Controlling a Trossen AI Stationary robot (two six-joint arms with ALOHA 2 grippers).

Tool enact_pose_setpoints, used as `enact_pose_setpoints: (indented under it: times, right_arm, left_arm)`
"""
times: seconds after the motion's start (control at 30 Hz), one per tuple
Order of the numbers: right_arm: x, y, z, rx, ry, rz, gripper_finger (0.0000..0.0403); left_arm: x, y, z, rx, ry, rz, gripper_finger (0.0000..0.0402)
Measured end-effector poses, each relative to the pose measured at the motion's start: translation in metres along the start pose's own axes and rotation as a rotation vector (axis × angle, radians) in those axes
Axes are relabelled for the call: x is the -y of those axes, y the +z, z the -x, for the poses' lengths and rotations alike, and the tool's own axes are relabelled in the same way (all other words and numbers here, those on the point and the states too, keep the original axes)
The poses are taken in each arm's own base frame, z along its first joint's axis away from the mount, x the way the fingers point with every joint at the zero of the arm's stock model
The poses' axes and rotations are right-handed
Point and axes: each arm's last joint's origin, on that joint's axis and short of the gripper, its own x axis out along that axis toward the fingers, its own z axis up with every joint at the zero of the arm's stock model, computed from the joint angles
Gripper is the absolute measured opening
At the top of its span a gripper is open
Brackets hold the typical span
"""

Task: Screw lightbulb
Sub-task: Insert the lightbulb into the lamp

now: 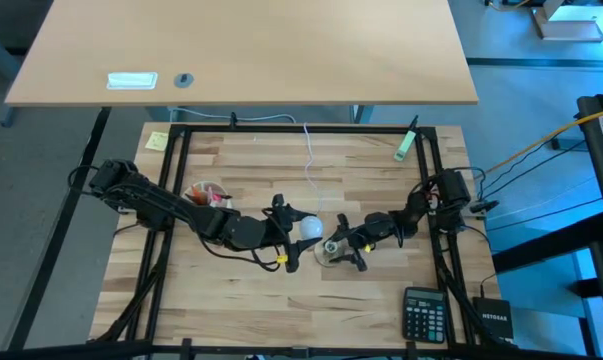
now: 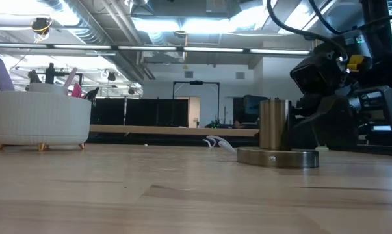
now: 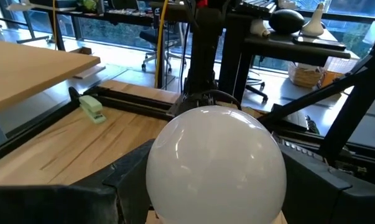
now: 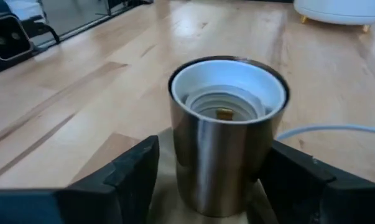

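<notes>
Our left tool [image 1: 299, 232] is holding the lightbulb [image 3: 215, 165] near the socket [image 4: 227, 134], which our right tool [image 4: 206, 180] is closing on to keep it steady.

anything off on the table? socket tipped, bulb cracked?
Nothing stands out. The socket stands upright on its base, empty, between the right pincer's fingers. The lightbulb looks whole in the left pincer.

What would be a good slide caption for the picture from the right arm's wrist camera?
The right gripper straddles an empty brushed-metal lamp socket on the wooden table, jaws on either side.
</notes>
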Motion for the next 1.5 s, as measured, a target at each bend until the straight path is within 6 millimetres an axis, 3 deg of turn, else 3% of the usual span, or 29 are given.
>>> enact_pose_setpoints:
  times: [0.33,0.67,0.93,1.2,1.5]
  right_arm:
    - [0.002,-0.002,-0.007,-0.046,-0.021,0.019,0.0184]
    - [0.011,0.003,-0.01,-0.031,-0.305,-0.113,0.0183]
    - [0.014,0.042,-0.002,0.1,-0.374,-0.134,0.0183]
    - [0.018,0.075,-0.008,0.041,-0.406,-0.133,0.0183]
    - [0.022,0.091,-0.021,-0.01,-0.418,-0.135,0.0183]
  left_arm:
    - [0.0,0.0,0.0,0.0,0.0,0.0,0.0265]
    - [0.0,-0.003,-0.002,0.016,0.086,0.0,0.0258]
    - [0.003,-0.022,-0.018,0.068,0.281,-0.014,0.026]
    - [0.003,-0.033,-0.04,0.168,0.314,0.041,0.0256]
    - [0.003,-0.04,-0.044,0.165,0.403,0.022,0.0257]
